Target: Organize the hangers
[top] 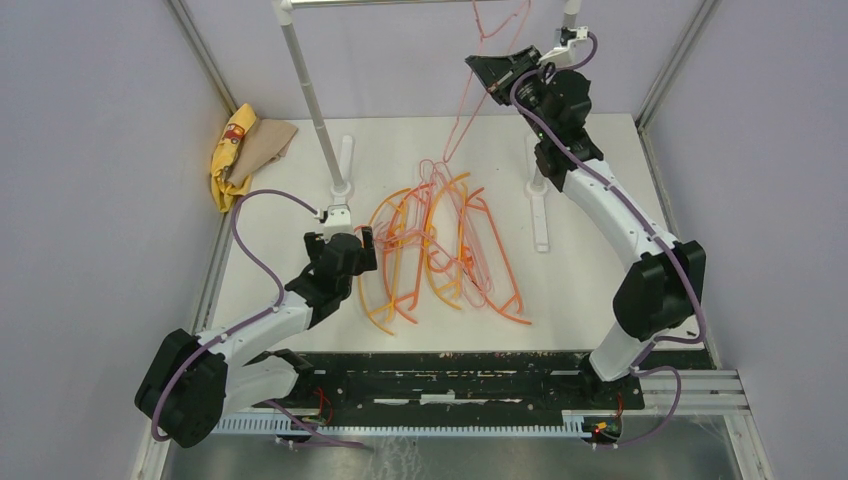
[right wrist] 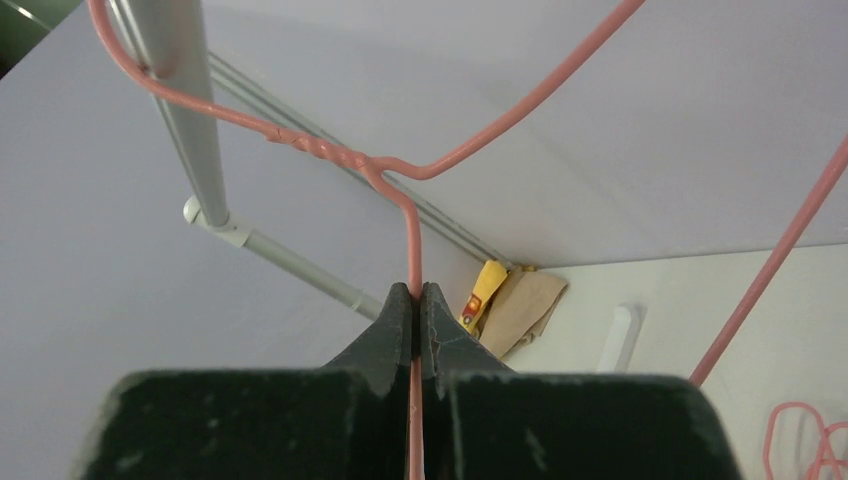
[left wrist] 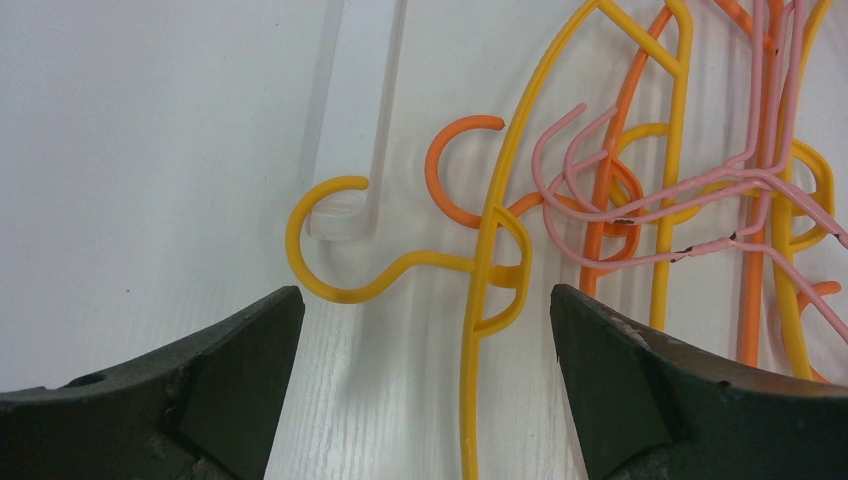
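A pile of orange, yellow-orange and pale pink hangers (top: 445, 245) lies on the white table. My right gripper (top: 497, 72) is raised near the rack's top bar and is shut on a pink wire hanger (right wrist: 413, 240), which hangs down (top: 470, 95); its hook curls round the white rail (right wrist: 185, 90). My left gripper (top: 362, 240) is open low over the pile's left edge. In the left wrist view a yellow hanger (left wrist: 480, 270) with its hook (left wrist: 315, 240) lies between my fingers (left wrist: 250, 350), with orange (left wrist: 600, 200) and pink (left wrist: 640, 205) hangers to the right.
The white-poled rack stands at the back, with its left pole (top: 310, 100), feet (top: 540, 215) and top bar (top: 380, 3). A yellow and tan cloth (top: 245, 150) lies at the table's back left corner. Frame posts border the table.
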`<state>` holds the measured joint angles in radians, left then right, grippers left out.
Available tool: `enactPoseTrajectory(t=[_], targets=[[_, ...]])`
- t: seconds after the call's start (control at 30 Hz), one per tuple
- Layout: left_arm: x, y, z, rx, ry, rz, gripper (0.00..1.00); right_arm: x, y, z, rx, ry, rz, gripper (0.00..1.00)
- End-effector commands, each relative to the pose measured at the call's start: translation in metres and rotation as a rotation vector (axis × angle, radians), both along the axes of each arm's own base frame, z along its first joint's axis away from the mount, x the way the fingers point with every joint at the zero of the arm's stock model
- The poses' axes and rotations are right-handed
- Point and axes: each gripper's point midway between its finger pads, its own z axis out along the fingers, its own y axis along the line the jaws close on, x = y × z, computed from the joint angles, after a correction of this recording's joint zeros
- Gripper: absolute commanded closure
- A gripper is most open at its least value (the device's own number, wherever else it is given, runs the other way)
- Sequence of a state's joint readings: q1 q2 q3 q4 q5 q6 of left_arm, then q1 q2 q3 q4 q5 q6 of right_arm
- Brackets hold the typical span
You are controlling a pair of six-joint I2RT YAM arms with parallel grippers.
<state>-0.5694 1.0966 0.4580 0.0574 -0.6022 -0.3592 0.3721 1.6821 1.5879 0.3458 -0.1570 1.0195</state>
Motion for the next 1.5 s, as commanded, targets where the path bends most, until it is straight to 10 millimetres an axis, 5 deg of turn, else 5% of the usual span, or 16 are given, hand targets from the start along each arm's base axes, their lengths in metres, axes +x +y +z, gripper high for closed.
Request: enactPoseTrajectory(t=[0.0,0.43,0.67,0.83,1.1,1.2,1.47], targets=[[0.006,-0.001,0.014,-0.022,-0.058,0.013,0.00,-0.002,-0.038,0.035,0.091,-0.075,-0.084,0.99],[0.007,-0.003,0.010,-0.020,-0.044,0.008,0.00,0.002,-0.097,0.000,0.105,0.033,-0.172,0.99],[0.007,-0.002,0.009,-0.013,-0.044,0.013,0.00,-0.015,-0.109,-0.002,0.068,0.036,-0.174,0.67],[0.008,-0.002,0.009,-0.010,-0.041,0.013,0.00,-0.044,-0.120,0.007,-0.035,0.015,-0.221,0.33],[0.008,-0.002,0.009,-0.020,-0.048,0.022,0.01,-0.114,-0.144,0.019,-0.299,-0.089,-0.310,0.20],[0.009,-0.002,0.008,-0.024,-0.047,0.026,0.01,-0.139,-0.134,0.017,-0.430,-0.115,-0.245,0.20],[0.011,-0.004,0.002,-0.017,-0.028,0.032,0.01,-0.182,-0.041,-0.029,-0.732,-0.161,0.120,0.24]])
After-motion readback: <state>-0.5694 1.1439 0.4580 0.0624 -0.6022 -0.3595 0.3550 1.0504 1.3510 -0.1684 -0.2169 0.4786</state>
